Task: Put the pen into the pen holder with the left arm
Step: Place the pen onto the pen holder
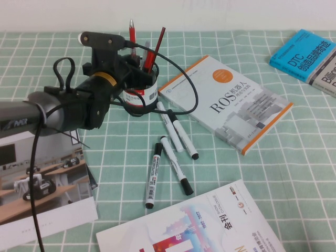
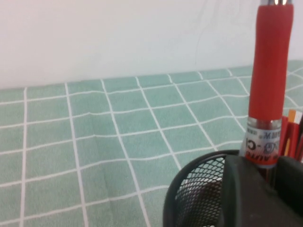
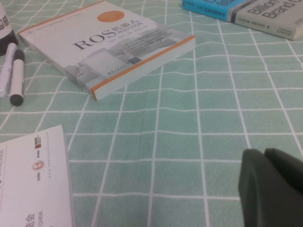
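Note:
The pen holder is a black mesh cup with a red-and-white label, standing left of centre at the back of the table. The red pen stands upright in it, tip up, beside a leaning dark-red pencil. My left gripper is at the cup's rim. In the left wrist view the pen runs down between my left gripper's fingers, which are shut on it over the mesh cup. My right gripper is shut and empty low over the green cloth, out of the high view.
Several white markers with black caps lie in front of the cup. A ROS book lies to its right and blue books at the far right. Booklets lie at the front and front left.

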